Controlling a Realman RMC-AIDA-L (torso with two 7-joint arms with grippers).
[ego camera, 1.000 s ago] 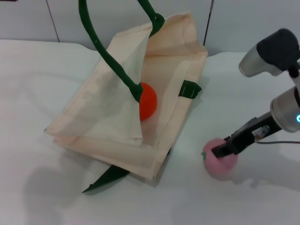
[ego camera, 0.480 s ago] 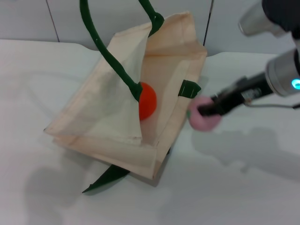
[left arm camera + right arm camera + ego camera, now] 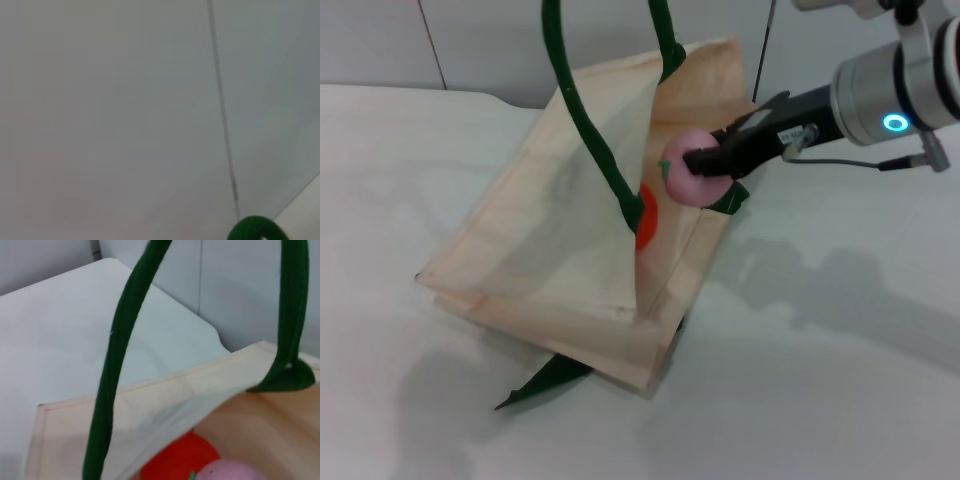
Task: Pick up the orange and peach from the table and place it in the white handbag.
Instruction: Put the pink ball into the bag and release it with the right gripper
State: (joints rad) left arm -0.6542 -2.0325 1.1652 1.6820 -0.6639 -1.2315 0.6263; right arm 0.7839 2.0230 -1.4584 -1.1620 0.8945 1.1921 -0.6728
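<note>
The white handbag point(image 3: 550, 260) lies open on the table, its green handle point(image 3: 585, 120) pulled up out of the top of the head view. The orange point(image 3: 648, 218) sits inside, half hidden by the handle and the upper flap. My right gripper point(image 3: 705, 160) is shut on the peach point(image 3: 682, 185) and holds it over the bag's open mouth by the right rim. The right wrist view looks down on the handbag point(image 3: 165, 400), the orange point(image 3: 180, 462) and the peach point(image 3: 227, 472). The left gripper is out of view; its wrist view shows only a bit of handle point(image 3: 257, 229).
The bag's second green handle point(image 3: 545, 380) lies flat on the white table point(image 3: 840, 380), poking out from under the bag's near corner. A green tab point(image 3: 728, 200) sits on the bag's right rim. A grey wall stands behind the table.
My right gripper lifted the peach from the table at the right and carried it left and back, over the bag's mouth. The handle moved right, and the flap now hides more of the orange.
</note>
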